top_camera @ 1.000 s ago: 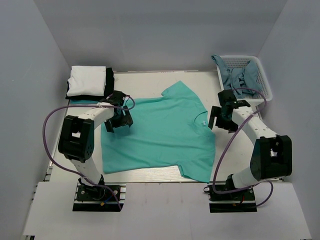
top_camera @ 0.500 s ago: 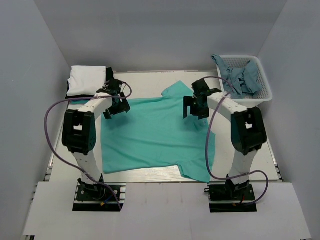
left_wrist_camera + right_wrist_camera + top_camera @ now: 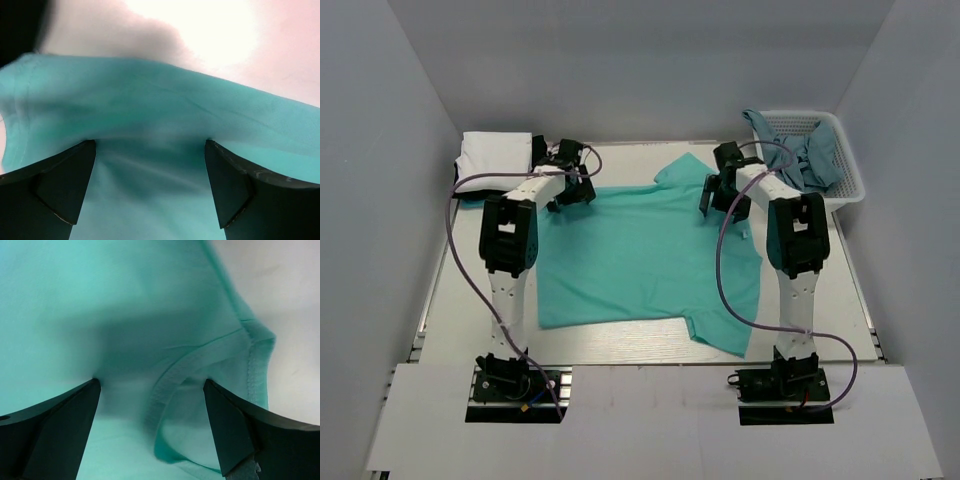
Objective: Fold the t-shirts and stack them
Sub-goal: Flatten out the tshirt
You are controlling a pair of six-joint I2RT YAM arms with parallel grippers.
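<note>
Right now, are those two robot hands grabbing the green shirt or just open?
Left hand: open, over the turquoise shirt at its edge, gripping nothing.
Right hand: open, over the same shirt, gripping nothing.

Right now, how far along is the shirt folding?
Done: a folded stack, white on top, sits far left. In hand: the green shirt lies spread flat, unfolded; left gripper and right gripper are open at its far edge, nothing pinched yet. Left: fold it, stack it, then probably the grey-blue cloth in the basket.
</note>
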